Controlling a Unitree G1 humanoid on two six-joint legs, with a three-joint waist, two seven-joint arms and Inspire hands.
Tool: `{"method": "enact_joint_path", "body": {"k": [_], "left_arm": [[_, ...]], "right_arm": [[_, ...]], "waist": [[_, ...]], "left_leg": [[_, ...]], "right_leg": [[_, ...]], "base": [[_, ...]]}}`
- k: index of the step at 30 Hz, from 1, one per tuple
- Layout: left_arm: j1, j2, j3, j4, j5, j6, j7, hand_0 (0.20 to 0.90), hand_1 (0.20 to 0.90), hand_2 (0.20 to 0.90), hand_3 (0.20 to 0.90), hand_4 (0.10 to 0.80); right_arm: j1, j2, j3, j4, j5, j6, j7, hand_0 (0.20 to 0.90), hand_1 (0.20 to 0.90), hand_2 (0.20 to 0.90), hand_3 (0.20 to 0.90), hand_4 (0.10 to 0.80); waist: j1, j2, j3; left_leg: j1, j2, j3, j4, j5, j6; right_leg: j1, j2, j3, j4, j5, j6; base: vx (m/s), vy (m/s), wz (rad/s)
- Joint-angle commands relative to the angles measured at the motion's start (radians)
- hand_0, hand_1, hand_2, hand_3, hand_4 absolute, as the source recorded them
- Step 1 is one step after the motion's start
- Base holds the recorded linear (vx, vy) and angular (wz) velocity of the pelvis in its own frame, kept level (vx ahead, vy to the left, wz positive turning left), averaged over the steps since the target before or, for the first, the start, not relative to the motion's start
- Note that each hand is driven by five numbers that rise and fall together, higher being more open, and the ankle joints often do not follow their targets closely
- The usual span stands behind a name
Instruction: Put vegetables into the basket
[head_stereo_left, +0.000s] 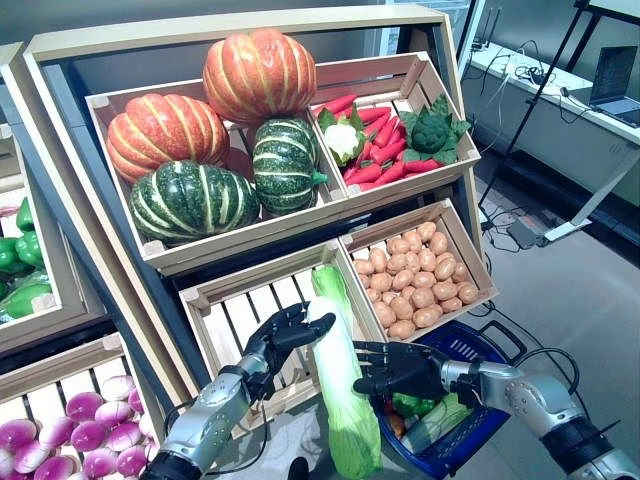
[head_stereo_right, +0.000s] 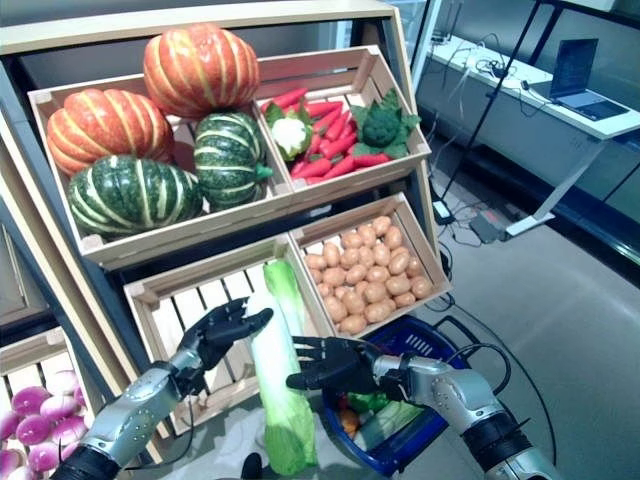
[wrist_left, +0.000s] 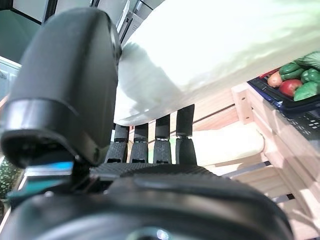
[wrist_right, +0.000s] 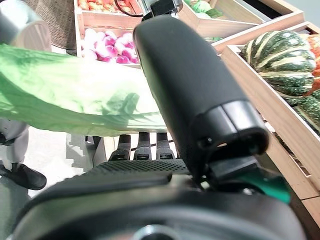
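Note:
A long cabbage (head_stereo_left: 340, 385), white at the stalk and pale green at the leaves, hangs upright in front of the slatted crate (head_stereo_left: 240, 320) with another cabbage in it. My left hand (head_stereo_left: 278, 338) is shut on its white upper part, which lies between thumb and fingers in the left wrist view (wrist_left: 210, 50). My right hand (head_stereo_left: 400, 368) is wide open beside it, and its green leaves (wrist_right: 75, 95) lie between thumb and fingers in the right wrist view. The blue basket (head_stereo_left: 480, 445) stands on the floor below my right hand. It holds green vegetables (head_stereo_left: 415, 405) and a small orange one (head_stereo_right: 348, 420).
The wooden stand (head_stereo_left: 250, 245) with its tilted crates rises right behind the cabbage. A crate's front edge (head_stereo_left: 420, 335) overhangs the basket's far rim. A desk (head_stereo_left: 560, 100) stands at the back right, with bare floor (head_stereo_left: 580, 290) between it and the basket.

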Motion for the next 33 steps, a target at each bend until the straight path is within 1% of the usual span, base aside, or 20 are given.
{"method": "enact_joint_path", "body": {"k": [1, 3, 4, 5, 6, 7, 8, 9, 10, 13, 16, 17, 20, 22, 23, 24, 26, 27, 31, 33], "left_arm": [[-0.174, -0.061, 0.02, -0.086, -0.02, -0.11, -0.037, 0.3, 0.3, 0.3, 0.3, 0.4], [-0.172, -0.057, 0.022, -0.093, 0.005, -0.115, -0.015, 0.3, 0.3, 0.3, 0.3, 0.4], [-0.168, -0.057, 0.023, -0.098, 0.026, -0.112, 0.003, 0.3, 0.3, 0.3, 0.3, 0.4], [-0.167, -0.056, 0.024, -0.098, 0.037, -0.112, 0.008, 0.3, 0.3, 0.3, 0.3, 0.4], [-0.164, -0.055, 0.022, -0.098, 0.042, -0.117, 0.015, 0.3, 0.3, 0.3, 0.3, 0.4], [-0.163, -0.056, 0.022, -0.098, 0.042, -0.117, 0.015, 0.3, 0.3, 0.3, 0.3, 0.4], [-0.159, -0.058, 0.022, -0.102, 0.044, -0.116, 0.026, 0.3, 0.3, 0.3, 0.3, 0.4], [-0.157, -0.06, 0.024, -0.105, 0.044, -0.119, 0.035, 0.3, 0.3, 0.3, 0.3, 0.4], [-0.152, -0.061, 0.028, -0.11, 0.044, -0.124, 0.045, 0.3, 0.3, 0.3, 0.3, 0.4], [-0.153, -0.066, 0.032, -0.123, 0.051, -0.123, 0.062, 0.3, 0.3, 0.3, 0.3, 0.4], [-0.161, -0.068, 0.035, -0.133, 0.061, -0.115, 0.072, 0.3, 0.3, 0.3, 0.3, 0.4], [-0.161, -0.068, 0.035, -0.135, 0.064, -0.114, 0.074, 0.3, 0.3, 0.3, 0.3, 0.4], [-0.166, -0.064, 0.034, -0.156, 0.068, -0.096, 0.088, 0.3, 0.3, 0.3, 0.3, 0.4], [-0.168, -0.062, 0.035, -0.163, 0.068, -0.088, 0.088, 0.3, 0.3, 0.3, 0.3, 0.4], [-0.17, -0.062, 0.035, -0.16, 0.066, -0.088, 0.085, 0.3, 0.3, 0.3, 0.3, 0.4], [-0.169, -0.06, 0.037, -0.162, 0.064, -0.086, 0.08, 0.3, 0.3, 0.3, 0.3, 0.4], [-0.17, -0.062, 0.036, -0.156, 0.066, -0.087, 0.072, 0.3, 0.3, 0.3, 0.3, 0.4], [-0.174, -0.063, 0.031, -0.149, 0.07, -0.088, 0.066, 0.3, 0.3, 0.3, 0.3, 0.4], [-0.18, -0.059, 0.022, -0.14, 0.07, -0.08, 0.05, 0.3, 0.3, 0.3, 0.3, 0.4], [-0.176, -0.058, 0.022, -0.141, 0.07, -0.076, 0.043, 0.3, 0.3, 0.3, 0.3, 0.4]], "right_arm": [[-0.017, 0.105, 0.162, -0.074, 0.107, 0.056, 0.175, 0.9, 0.9, 0.9, 0.9, 0.8], [-0.01, 0.111, 0.168, -0.067, 0.107, 0.021, 0.109, 0.9, 0.9, 0.9, 0.9, 0.8], [-0.005, 0.113, 0.165, -0.066, 0.124, -0.035, 0.001, 0.9, 0.9, 0.9, 0.9, 0.8], [-0.005, 0.114, 0.161, -0.067, 0.104, -0.082, -0.044, 0.9, 0.9, 0.9, 0.9, 0.8], [0.0, 0.111, 0.151, -0.076, 0.059, -0.158, -0.156, 0.9, 0.9, 0.9, 0.9, 0.8], [0.0, 0.11, 0.15, -0.077, 0.056, -0.186, -0.178, 0.9, 0.9, 0.9, 0.9, 0.8], [0.004, 0.11, 0.132, -0.083, 0.054, -0.213, -0.271, 0.9, 0.9, 0.9, 0.9, 0.8], [0.013, 0.116, 0.118, -0.091, 0.027, -0.231, -0.311, 0.9, 0.9, 0.9, 0.9, 0.8], [0.03, 0.121, 0.099, -0.11, -0.04, -0.246, -0.323, 0.9, 0.9, 0.9, 0.9, 0.8], [0.05, 0.134, 0.08, -0.149, -0.06, -0.225, -0.401, 0.9, 0.9, 0.9, 0.9, 0.8], [0.065, 0.151, 0.066, -0.157, -0.038, -0.215, -0.488, 0.9, 0.9, 0.9, 0.9, 0.8], [0.067, 0.153, 0.064, -0.159, -0.039, -0.214, -0.494, 0.9, 0.9, 0.9, 0.9, 0.8], [0.075, 0.165, 0.065, -0.172, -0.004, -0.175, -0.482, 0.9, 0.9, 0.9, 0.9, 0.8], [0.077, 0.168, 0.071, -0.176, 0.036, -0.13, -0.433, 0.9, 0.9, 0.9, 0.9, 0.8], [0.074, 0.17, 0.078, -0.176, 0.084, -0.105, -0.405, 0.9, 0.9, 0.9, 0.9, 0.8], [0.072, 0.175, 0.086, -0.179, 0.11, -0.064, -0.352, 0.9, 0.9, 0.9, 0.9, 0.8], [0.066, 0.179, 0.108, -0.179, 0.143, -0.011, -0.283, 0.9, 0.9, 0.9, 0.9, 0.8], [0.057, 0.178, 0.131, -0.184, 0.162, 0.024, -0.213, 0.9, 0.9, 0.9, 0.9, 0.8], [0.036, 0.165, 0.178, -0.188, 0.213, 0.061, -0.076, 0.9, 0.9, 0.9, 0.9, 0.8], [0.034, 0.161, 0.186, -0.186, 0.187, 0.062, -0.023, 0.9, 0.9, 0.9, 0.9, 0.8]], "waist": [[0.025, -0.028, -0.05], [0.026, -0.027, -0.051], [0.025, -0.027, -0.052], [0.023, -0.026, -0.052], [0.019, -0.025, -0.053], [0.019, -0.025, -0.052], [0.014, -0.023, -0.052], [0.008, -0.021, -0.051], [0.0, -0.017, -0.047], [-0.011, -0.013, -0.039], [-0.014, -0.01, -0.035], [-0.014, -0.01, -0.034], [-0.014, -0.01, -0.031], [-0.013, -0.01, -0.029], [-0.011, -0.011, -0.028], [-0.009, -0.012, -0.028], [-0.004, -0.015, -0.028], [0.001, -0.018, -0.029], [0.014, -0.025, -0.041], [0.019, -0.025, -0.046]], "left_leg": [[0.052, 0.007, 0.037, 0.001, -0.102, -0.009], [0.053, 0.007, 0.034, 0.001, -0.103, -0.008], [0.053, 0.006, 0.032, 0.001, -0.103, -0.008], [0.053, 0.006, 0.032, 0.001, -0.104, -0.008], [0.053, 0.006, 0.033, 0.001, -0.103, -0.009], [0.053, 0.006, 0.034, 0.001, -0.103, -0.009], [0.052, 0.006, 0.034, 0.001, -0.102, -0.008], [0.052, 0.005, 0.037, 0.001, -0.102, -0.007], [0.052, 0.004, 0.039, 0.001, -0.103, -0.005], [0.054, 0.004, 0.041, 0.001, -0.103, -0.001], [0.055, 0.003, 0.042, 0.001, -0.103, 0.001], [0.055, 0.003, 0.042, 0.001, -0.103, 0.002], [0.054, 0.003, 0.043, 0.001, -0.105, 0.002], [0.055, 0.004, 0.043, 0.001, -0.104, 0.003], [0.055, 0.005, 0.043, 0.001, -0.104, 0.002], [0.055, 0.004, 0.041, 0.001, -0.104, 0.002], [0.055, 0.004, 0.039, 0.001, -0.104, 0.001], [0.055, 0.004, 0.035, 0.001, -0.104, -0.001], [0.054, 0.005, 0.03, 0.001, -0.105, -0.006], [0.052, 0.005, 0.028, 0.001, -0.105, -0.007]], "right_leg": [[-0.054, -0.093, 0.019, 0.022, 0.082, 0.02], [-0.053, -0.092, 0.022, 0.022, 0.081, 0.019], [-0.052, -0.092, 0.024, 0.021, 0.081, 0.019], [-0.052, -0.091, 0.026, 0.02, 0.081, 0.019], [-0.054, -0.091, 0.03, 0.022, 0.081, 0.019], [-0.055, -0.091, 0.03, 0.022, 0.081, 0.019], [-0.057, -0.091, 0.036, 0.021, 0.082, 0.02], [-0.061, -0.091, 0.041, 0.022, 0.083, 0.02], [-0.064, -0.089, 0.05, 0.023, 0.082, 0.021], [-0.066, -0.088, 0.058, 0.025, 0.083, 0.021], [-0.064, -0.088, 0.061, 0.022, 0.085, 0.021], [-0.064, -0.089, 0.061, 0.021, 0.086, 0.021], [-0.064, -0.089, 0.061, 0.019, 0.087, 0.023], [-0.064, -0.09, 0.06, 0.021, 0.086, 0.022], [-0.063, -0.091, 0.058, 0.021, 0.086, 0.022], [-0.063, -0.09, 0.057, 0.021, 0.085, 0.021], [-0.06, -0.091, 0.052, 0.022, 0.084, 0.02], [-0.057, -0.092, 0.047, 0.02, 0.083, 0.019], [-0.052, -0.093, 0.035, 0.02, 0.08, 0.019], [-0.051, -0.094, 0.032, 0.017, 0.079, 0.019]], "base": [[0.0, 0.0, 0.0], [0.0, 0.0, 0.0], [0.0, 0.0, 0.0], [0.0, 0.0, 0.0], [0.0, 0.0, 0.0], [0.0, 0.0, 0.0], [0.0, 0.0, 0.0], [0.0, 0.0, 0.0], [0.0, 0.0, 0.0], [-0.016, 0.019, -0.08], [-0.003, 0.007, -0.06], [0.0, 0.0, 0.0], [0.0, 0.0, 0.0], [0.0, 0.0, 0.0], [0.0, 0.0, 0.0], [0.0, 0.0, 0.0], [0.0, 0.0, 0.0], [0.0, 0.0, 0.0], [0.015, -0.005, 0.02], [0.022, -0.005, 0.04]]}}
